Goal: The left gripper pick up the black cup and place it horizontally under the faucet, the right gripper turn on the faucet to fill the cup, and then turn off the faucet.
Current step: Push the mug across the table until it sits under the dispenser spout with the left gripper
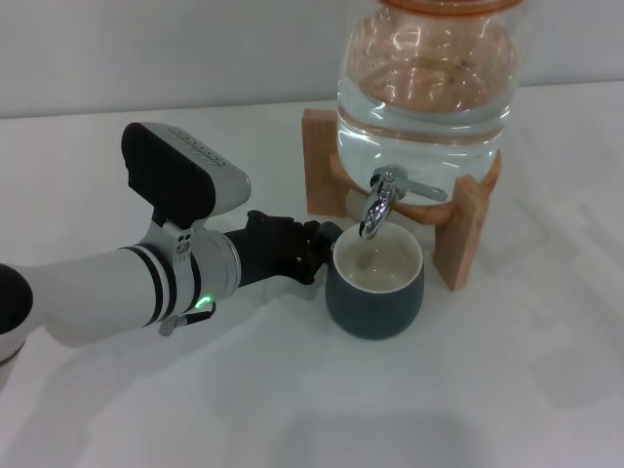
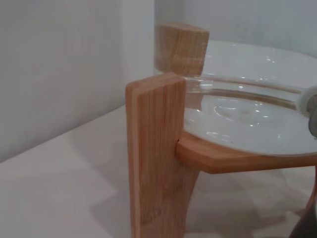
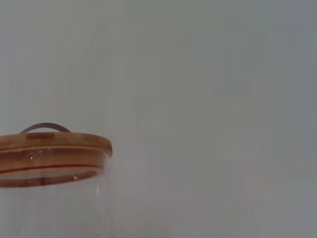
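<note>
The black cup [image 1: 375,292] stands upright on the white table with its cream inside directly under the faucet [image 1: 378,207]. The faucet is a chrome spigot on the front of the clear jar, and its thin lever points to the right. My left gripper [image 1: 310,246] reaches in from the left and its black fingers are closed on the cup's handle side. A dark sliver of the cup [image 2: 308,225] and a bit of the faucet [image 2: 312,111] show at the edge of the left wrist view. My right gripper is out of view.
The clear water jar [image 1: 424,88] sits on a wooden stand [image 1: 322,166] just behind the cup. The stand's leg [image 2: 156,158] shows in the left wrist view. The jar's wooden lid [image 3: 52,144] shows in the right wrist view against a plain wall.
</note>
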Controlling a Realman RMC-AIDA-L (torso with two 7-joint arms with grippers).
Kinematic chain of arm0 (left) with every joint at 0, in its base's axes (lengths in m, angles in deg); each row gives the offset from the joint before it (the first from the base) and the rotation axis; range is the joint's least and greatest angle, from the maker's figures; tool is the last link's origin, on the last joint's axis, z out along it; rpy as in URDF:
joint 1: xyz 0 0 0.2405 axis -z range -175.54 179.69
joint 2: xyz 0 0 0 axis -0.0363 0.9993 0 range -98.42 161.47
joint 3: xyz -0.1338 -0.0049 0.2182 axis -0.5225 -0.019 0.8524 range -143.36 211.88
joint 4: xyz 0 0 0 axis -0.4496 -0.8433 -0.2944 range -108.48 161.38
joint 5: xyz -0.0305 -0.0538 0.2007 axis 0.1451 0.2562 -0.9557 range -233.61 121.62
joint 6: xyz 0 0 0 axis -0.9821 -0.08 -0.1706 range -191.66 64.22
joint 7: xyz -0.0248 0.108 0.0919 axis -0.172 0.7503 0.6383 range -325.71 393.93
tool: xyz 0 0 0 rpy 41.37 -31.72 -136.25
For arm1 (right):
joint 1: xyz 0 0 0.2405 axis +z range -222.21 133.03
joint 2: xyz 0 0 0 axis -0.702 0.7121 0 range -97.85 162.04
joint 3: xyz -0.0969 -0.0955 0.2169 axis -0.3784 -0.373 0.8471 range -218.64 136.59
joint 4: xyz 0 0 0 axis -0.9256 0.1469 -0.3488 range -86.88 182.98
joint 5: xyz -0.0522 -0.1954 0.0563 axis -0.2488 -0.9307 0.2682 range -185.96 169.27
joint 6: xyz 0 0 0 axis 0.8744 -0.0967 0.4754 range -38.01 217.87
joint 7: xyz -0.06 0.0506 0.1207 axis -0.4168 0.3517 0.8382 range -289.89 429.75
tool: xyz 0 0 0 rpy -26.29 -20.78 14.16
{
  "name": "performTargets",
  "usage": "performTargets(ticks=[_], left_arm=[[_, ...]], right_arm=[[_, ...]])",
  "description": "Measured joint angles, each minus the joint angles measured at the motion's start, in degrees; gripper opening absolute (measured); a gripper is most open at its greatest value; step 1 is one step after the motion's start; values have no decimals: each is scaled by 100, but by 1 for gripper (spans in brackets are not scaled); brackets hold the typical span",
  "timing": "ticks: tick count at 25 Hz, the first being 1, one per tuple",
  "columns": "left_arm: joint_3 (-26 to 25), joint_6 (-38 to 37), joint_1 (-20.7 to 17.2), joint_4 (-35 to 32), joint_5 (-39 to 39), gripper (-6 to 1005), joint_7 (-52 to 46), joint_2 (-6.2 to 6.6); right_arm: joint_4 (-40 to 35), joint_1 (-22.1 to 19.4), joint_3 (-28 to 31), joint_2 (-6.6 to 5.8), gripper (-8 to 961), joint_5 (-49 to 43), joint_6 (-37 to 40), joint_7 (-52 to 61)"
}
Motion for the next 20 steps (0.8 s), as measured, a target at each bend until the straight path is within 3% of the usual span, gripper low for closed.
performTargets(ticks=[6,17,20], left_arm=[[1,-1,-18,-28,3,170,7,0],[-35,-1,-41,-43,3,508,41,7],[-35,-1,-49,-43,20,511,66,6]], right_arm=[[6,-3,0,0,840,0,23,-11],[-10,-7,0,0,840,0,53,-40],[-12,-12,0,0,840,0,62,-49]])
